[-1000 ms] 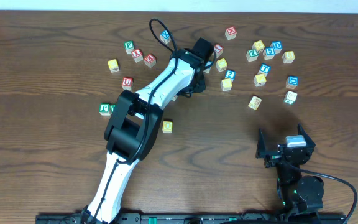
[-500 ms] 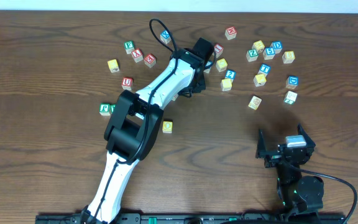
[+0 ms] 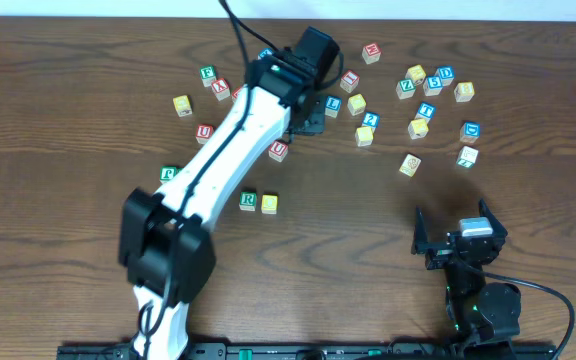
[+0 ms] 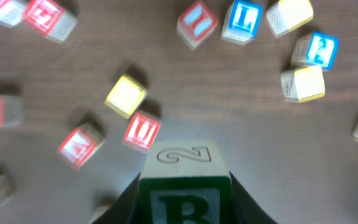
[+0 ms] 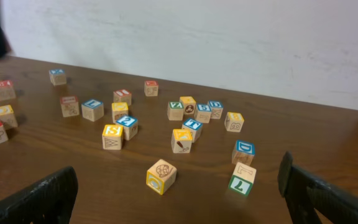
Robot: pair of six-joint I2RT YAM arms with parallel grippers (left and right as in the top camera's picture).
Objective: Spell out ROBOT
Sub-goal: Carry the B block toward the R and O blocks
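Cube B [image 4: 185,183], green-lettered with a 2 carved into its upper face, is pinched between the jaws of the left gripper [image 4: 185,202], over the far middle of the table [image 3: 68,80]. A red U cube [image 4: 142,132] and a plain yellow cube [image 4: 126,96] lie just beyond it. At mid-table the green R cube [image 3: 249,200] and a yellow-faced cube [image 3: 269,202] stand side by side. The right gripper [image 3: 457,225] rests at the near right, jaws spread wide and holding nothing, facing a loose scatter of cubes.

Left arm stretched far forward, left tool [image 3: 307,117] clamped on B cube [image 4: 185,200]; right tool [image 3: 458,226] jaws wide.
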